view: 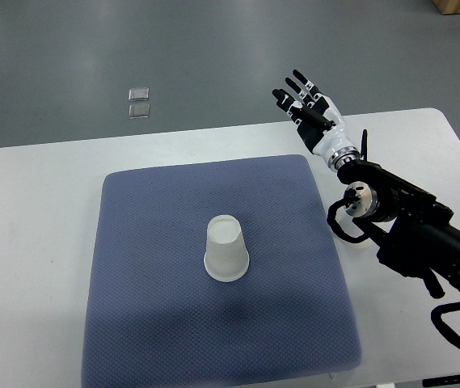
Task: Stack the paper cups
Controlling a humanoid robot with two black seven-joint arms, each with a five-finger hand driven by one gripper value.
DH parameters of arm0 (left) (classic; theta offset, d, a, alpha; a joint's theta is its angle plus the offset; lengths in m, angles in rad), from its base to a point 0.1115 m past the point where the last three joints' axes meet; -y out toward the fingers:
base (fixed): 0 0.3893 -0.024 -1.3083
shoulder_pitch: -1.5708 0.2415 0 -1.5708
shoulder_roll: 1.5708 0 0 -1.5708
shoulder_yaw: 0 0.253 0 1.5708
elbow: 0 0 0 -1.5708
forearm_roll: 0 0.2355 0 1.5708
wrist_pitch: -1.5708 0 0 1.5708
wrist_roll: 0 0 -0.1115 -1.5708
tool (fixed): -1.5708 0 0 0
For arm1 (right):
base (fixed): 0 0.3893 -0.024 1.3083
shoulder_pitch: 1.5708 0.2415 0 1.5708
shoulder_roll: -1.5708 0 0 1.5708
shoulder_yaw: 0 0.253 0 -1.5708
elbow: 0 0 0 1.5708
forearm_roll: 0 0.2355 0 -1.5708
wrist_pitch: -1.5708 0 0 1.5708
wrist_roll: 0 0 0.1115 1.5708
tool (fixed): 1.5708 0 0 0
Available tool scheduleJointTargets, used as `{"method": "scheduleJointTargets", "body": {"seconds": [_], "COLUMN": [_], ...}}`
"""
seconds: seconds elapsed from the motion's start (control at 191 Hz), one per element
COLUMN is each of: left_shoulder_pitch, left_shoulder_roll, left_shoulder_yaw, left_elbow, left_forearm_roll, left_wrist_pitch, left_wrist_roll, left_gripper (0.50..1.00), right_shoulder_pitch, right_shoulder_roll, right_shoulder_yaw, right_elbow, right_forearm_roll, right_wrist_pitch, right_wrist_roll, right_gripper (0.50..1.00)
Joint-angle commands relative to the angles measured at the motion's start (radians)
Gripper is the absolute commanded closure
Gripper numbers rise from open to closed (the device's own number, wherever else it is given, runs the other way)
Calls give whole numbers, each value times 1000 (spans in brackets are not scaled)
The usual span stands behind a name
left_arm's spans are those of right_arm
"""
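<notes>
We saw the cup [227,249] standing upside down, axis vertical, at the centre of the mat [149,315], while our right hand [314,118] hovered at upper right, fingers spread and empty.

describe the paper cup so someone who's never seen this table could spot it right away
Start at the white table and find the blue-grey mat covering its middle. Near the mat's centre stands a white paper cup, upside down with its wide rim on the mat. It is the only thing on the mat; the right hand is raised, open, beyond the far right corner.
</notes>
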Motion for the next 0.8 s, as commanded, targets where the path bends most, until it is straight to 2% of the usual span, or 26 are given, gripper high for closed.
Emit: {"method": "scheduleJointTargets", "body": {"seconds": [0.0, 0.796], "left_shoulder_pitch": [0, 2], "left_shoulder_roll": [0, 0], "left_shoulder_yaw": [-2, 8], "left_elbow": [1, 7], "left_forearm_roll": [0, 0], "left_wrist_pitch": [0, 2], "left_wrist_roll": [0, 0], "left_gripper": [500, 500], "right_shoulder_pitch": [0, 3], "right_shoulder_roll": [0, -9], "right_shoulder_yaw": [0, -1], "right_elbow": [0, -3], "right_forearm_roll": [0, -2], "right_wrist_pitch": [0, 0], "right_wrist_roll": [1, 1], "right_gripper": [585, 585]}}
